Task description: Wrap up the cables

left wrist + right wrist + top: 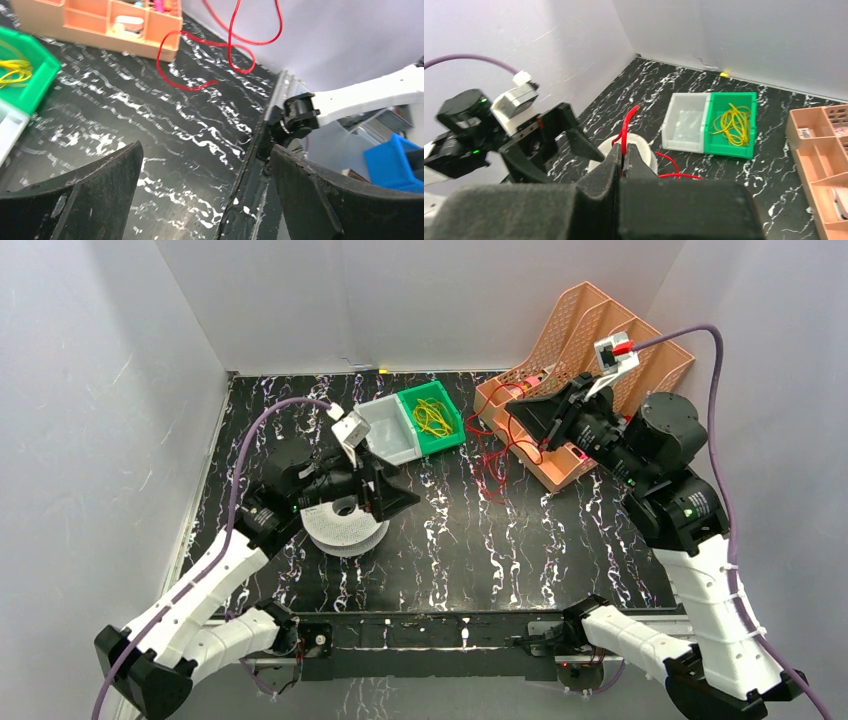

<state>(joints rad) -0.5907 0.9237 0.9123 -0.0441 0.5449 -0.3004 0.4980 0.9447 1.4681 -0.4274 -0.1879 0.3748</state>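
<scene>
Nearest the arm bases, well on the near-left side of the green bin [441, 445], a white spool [345, 530] lies flat on the black marbled table [520, 550]. The left gripper [381, 486] hangs well above the spool with its jaws spread wide and nothing between them. Its wrist view shows only bare tabletop in the gap.

Farther out, to the right of the green bin, the red wire [489, 456] lies in loose loops on the table. It trails up toward the right gripper [516, 410], which is raised off the table to the right of the green bin. The right wrist view shows that gripper's fingers pressed together on the red wire [628, 120], pinching it so a short end stands up above the tips. The rest of the wire falls away below.

The green bin holds a tangle of thin yellow wires [433, 417]. A white bin [391, 432] touches the green bin's left side. I cannot see anything inside it.

An orange organiser tray [552, 472] sits to the right of the green bin, partly under the right gripper. It is split into compartments, and the left wrist view shows small items in some of them, too small to name. Some of the wire's loops lie against its near-left edge.

Farthest back, beyond the tray and to the far right of the green bin, an orange slotted file rack [575, 322] stands against the wall.
</scene>
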